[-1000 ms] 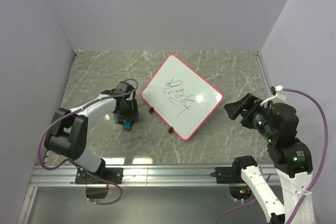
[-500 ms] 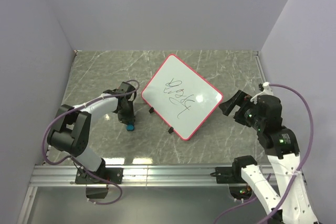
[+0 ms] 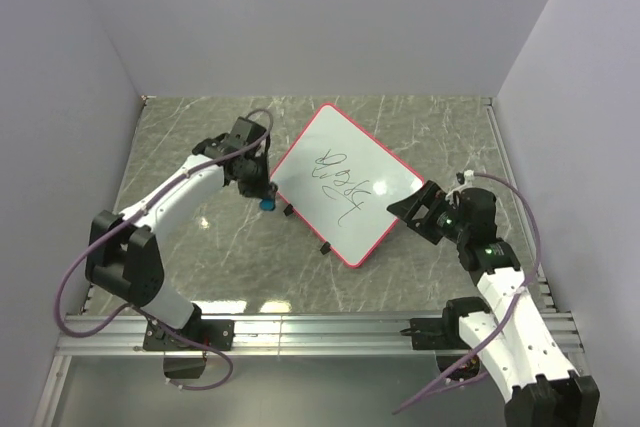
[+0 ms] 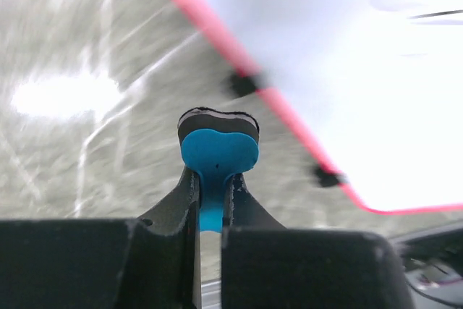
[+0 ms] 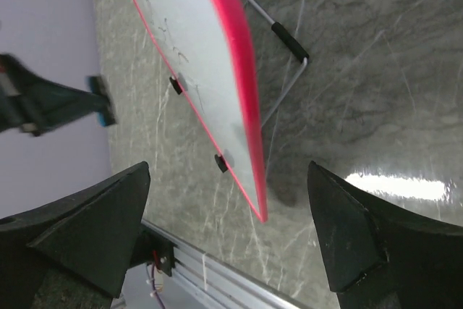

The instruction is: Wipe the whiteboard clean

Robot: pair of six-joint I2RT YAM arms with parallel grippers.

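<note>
The whiteboard (image 3: 345, 185) is propped at a tilt mid-table, red-rimmed, with black scribbles (image 3: 340, 179) on it. My left gripper (image 3: 262, 191) is shut on a small blue eraser (image 3: 267, 203), just off the board's left corner. In the left wrist view the eraser (image 4: 217, 151) stands pinched between the fingers of that gripper (image 4: 215, 179), with the whiteboard (image 4: 347, 70) ahead to the right. My right gripper (image 3: 405, 209) is open at the board's right corner. In the right wrist view the right gripper (image 5: 228, 171) straddles the edge of the whiteboard (image 5: 195, 56) without touching it.
A wire stand (image 5: 289, 41) with a black foot props the board from behind. Small black feet (image 3: 324, 246) sit along its near edge. Lavender walls close in the marbled table (image 3: 200, 247) on the left, back and right, and an aluminium rail (image 3: 320, 327) runs along the front.
My left gripper has shut on the eraser, lifted it off the table and carried it up and right to the board's left corner. My right arm has reached left to the board's right corner.
</note>
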